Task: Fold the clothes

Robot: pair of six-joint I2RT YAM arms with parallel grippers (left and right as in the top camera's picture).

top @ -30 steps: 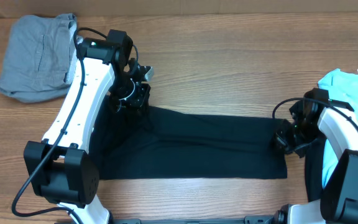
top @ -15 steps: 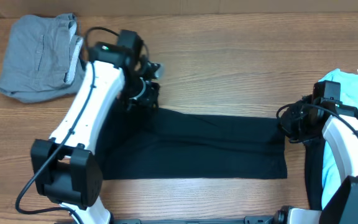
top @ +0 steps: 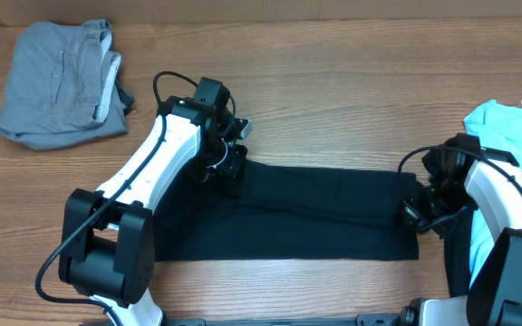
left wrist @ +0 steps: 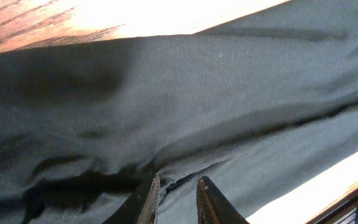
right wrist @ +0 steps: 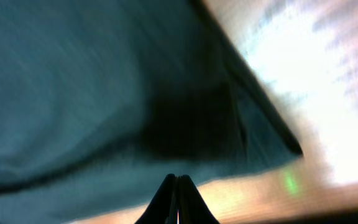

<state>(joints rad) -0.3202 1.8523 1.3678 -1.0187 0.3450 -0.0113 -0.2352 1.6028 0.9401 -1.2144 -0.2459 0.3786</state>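
The black T-shirt [top: 315,213] lies folded into a long strip across the middle of the table. My left gripper [top: 229,163] is at its far left corner. In the left wrist view this gripper [left wrist: 179,190] stands narrowly parted with a wrinkled fold of the black T-shirt [left wrist: 229,93] pinched between the fingertips. My right gripper [top: 413,210] is at the strip's right end. Seen from the right wrist, its fingers [right wrist: 178,182] press together just over the black T-shirt [right wrist: 73,93], and nothing shows between them.
A crumpled grey garment [top: 57,86] lies at the far left corner of the wooden table [top: 333,91]. A light blue garment [top: 510,136] lies at the right edge, partly under my right arm. Dark cloth [top: 458,263] shows beneath that arm.
My left gripper has moved right and nearer, carrying the shirt's far left corner along. My right gripper moved away from the strip's right end and has come back to it, shut throughout.
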